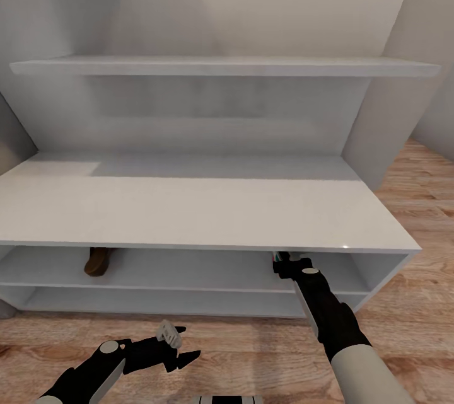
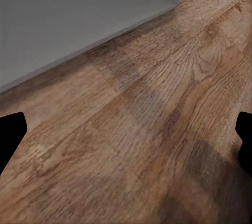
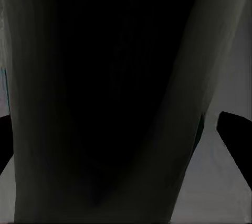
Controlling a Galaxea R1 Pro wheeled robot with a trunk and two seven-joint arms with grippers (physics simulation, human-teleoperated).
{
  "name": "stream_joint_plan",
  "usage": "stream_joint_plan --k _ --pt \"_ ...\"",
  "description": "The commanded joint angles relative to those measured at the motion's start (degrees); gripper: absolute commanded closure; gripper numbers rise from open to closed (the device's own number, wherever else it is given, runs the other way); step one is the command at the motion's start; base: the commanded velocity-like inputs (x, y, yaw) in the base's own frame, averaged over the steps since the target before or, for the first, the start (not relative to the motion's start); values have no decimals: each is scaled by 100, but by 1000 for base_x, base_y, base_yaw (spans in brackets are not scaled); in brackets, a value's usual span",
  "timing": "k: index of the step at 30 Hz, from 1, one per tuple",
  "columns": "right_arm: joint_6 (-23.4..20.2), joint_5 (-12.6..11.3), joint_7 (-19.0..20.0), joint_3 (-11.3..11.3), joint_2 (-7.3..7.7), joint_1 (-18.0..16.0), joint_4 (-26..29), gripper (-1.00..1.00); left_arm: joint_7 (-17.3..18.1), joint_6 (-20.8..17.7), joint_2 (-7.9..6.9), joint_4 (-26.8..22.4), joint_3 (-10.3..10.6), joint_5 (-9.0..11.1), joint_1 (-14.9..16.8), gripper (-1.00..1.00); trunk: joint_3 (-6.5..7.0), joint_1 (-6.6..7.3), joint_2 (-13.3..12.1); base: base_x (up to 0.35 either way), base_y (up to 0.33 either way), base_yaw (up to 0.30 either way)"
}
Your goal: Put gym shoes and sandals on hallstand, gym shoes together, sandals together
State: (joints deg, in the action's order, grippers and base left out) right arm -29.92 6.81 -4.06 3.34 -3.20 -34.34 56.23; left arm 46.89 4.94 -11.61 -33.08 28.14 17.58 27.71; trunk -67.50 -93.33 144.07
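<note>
Reaching under the hallstand's (image 1: 208, 212) top near its right end, the right gripper (image 1: 285, 260) seems to be shelving a gym shoe (image 3: 105, 103), grip state unclear, while a sandal (image 1: 98, 261) sits far left; next, release and withdraw.

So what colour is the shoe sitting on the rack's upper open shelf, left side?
Dark brown with a tan insole, a sandal; head view shows it best.
</note>
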Motion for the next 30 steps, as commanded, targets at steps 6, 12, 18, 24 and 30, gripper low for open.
stream_joint_plan --k 6,12,18,24,30 --pt "-40 53 -6 9 -5 -2 10 -100 -13 51 -8 3 42 26 6 -100 -5 1 2 0 0 0" --pt "-40 49 6 9 0 -2 11 -100 -13 51 -8 3 42 26 6 -100 -5 1 2 0 0 0" --pt "-40 49 12 1 2 -2 10 -100 -13 51 -8 3 42 26 6 -100 -5 1 2 -162 0 0" --pt "-40 49 13 0 3 -2 10 -100 -13 51 -8 3 42 26 6 -100 -5 1 2 -314 0 0" --pt "-40 49 18 0 -1 -2 11 -100 -13 51 -7 3 42 26 6 -100 -5 1 2 -337 0 0"
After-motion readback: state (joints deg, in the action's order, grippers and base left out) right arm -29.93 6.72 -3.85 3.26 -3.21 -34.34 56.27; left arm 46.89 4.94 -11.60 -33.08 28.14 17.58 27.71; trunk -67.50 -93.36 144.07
